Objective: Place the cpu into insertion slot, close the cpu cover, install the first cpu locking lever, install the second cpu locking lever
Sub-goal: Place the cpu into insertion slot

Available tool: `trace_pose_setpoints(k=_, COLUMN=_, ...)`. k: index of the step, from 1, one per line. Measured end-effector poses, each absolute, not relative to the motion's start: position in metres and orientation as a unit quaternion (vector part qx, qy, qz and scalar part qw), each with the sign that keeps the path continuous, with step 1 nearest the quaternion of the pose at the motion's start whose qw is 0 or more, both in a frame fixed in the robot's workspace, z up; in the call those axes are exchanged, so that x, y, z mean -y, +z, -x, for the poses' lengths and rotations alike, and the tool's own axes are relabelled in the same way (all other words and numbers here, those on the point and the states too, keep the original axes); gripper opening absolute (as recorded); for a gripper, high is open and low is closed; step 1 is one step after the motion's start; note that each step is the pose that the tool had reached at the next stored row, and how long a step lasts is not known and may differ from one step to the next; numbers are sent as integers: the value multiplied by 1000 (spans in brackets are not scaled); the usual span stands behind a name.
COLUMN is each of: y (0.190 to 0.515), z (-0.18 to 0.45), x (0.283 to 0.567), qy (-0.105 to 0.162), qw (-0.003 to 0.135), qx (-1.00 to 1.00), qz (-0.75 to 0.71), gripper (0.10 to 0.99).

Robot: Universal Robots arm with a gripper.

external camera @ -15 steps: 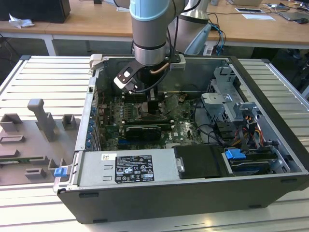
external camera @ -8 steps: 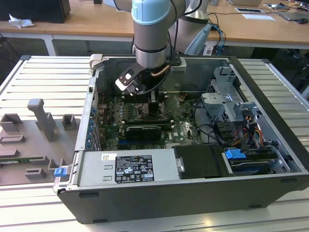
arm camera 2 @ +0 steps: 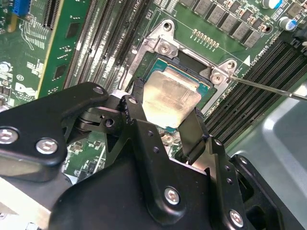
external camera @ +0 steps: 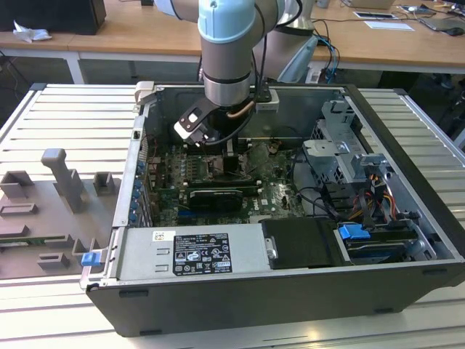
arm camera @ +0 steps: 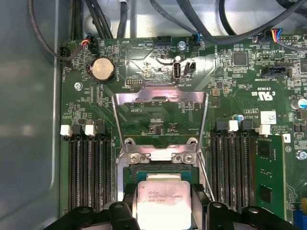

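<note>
In both wrist views the black end effector (arm camera 2: 166, 103) is closed on the cpu (arm camera 2: 175, 91), one finger against each of two opposite edges, holding it right over the insertion slot (arm camera 2: 152, 61); whether the chip is fully seated I cannot tell. Just beyond, the cpu cover (arm camera: 160, 97) stands swung open off the slot, with black memory slots (arm camera: 86, 167) on both sides and a thin metal lever (arm camera 2: 268, 88) slanting out from one slot corner. In the exterior view the arm (external camera: 229, 43) reaches down into the open computer case (external camera: 218, 305), which lies on a slatted grey desk (external camera: 58, 116).
</note>
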State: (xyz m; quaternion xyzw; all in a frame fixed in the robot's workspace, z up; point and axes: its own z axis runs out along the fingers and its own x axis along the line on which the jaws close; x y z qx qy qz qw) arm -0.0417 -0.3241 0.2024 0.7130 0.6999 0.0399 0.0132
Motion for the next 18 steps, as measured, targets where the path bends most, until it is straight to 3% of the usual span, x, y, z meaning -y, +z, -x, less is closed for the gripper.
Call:
trace_pose_setpoints(k=8, y=201, z=41, x=323, qy=39, qw=14, qx=-700, qz=-713, gripper=537)
trace_pose_setpoints(k=10, y=200, z=41, x=323, qy=39, qw=14, qx=-700, qz=-713, gripper=549)
trace_pose_setpoints(k=11, y=200, z=41, x=323, qy=39, qw=14, qx=-700, qz=-713, gripper=616)
trace_pose_setpoints(k=18, y=205, z=41, x=323, qy=39, qw=14, qx=-700, qz=-713, gripper=616)
